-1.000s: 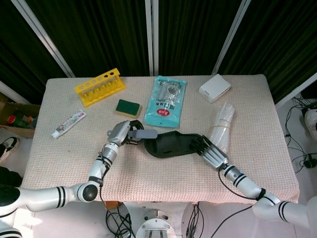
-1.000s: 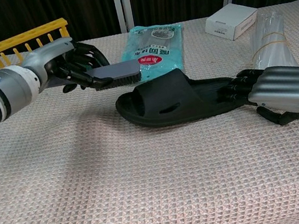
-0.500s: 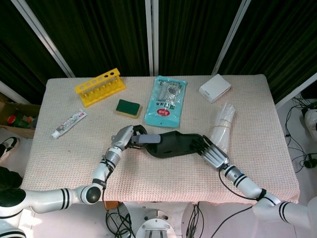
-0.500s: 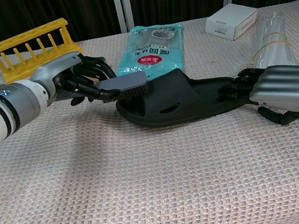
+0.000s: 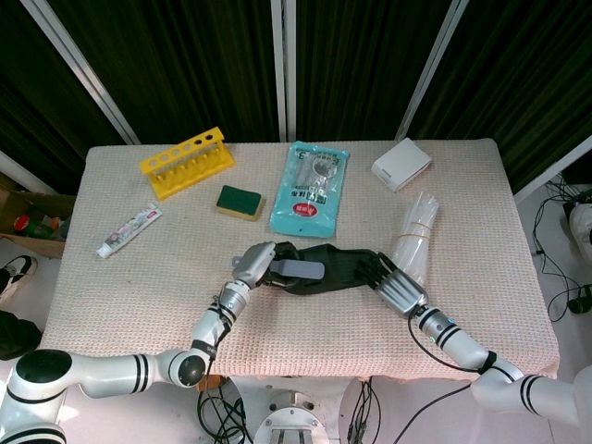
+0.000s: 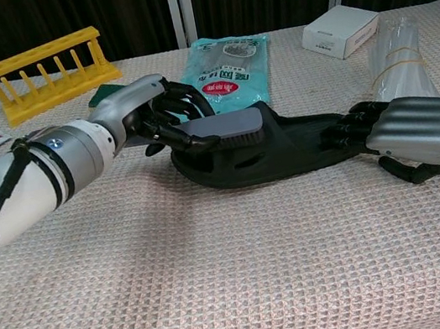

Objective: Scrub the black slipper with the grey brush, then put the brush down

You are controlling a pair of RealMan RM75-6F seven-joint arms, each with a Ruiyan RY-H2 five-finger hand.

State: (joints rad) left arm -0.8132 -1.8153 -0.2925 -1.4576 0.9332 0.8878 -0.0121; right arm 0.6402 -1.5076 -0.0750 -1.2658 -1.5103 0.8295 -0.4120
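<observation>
Two robot hands on the job: left robot hand (image 6: pixel 162 117) grasps the grey brush (image 6: pixel 227 125), laid over the strap of the black slipper (image 6: pixel 285 146), which sits mid-tabletop (image 5: pixel 129 287). Right robot hand (image 6: pixel 406 134) has fingers on the slipper's heel end; whether it grips or merely presses is unclear from either view. Risks, as judged: a hard stroke could slide the slipper out from that hold, or twist the brush in the fingers.
</observation>
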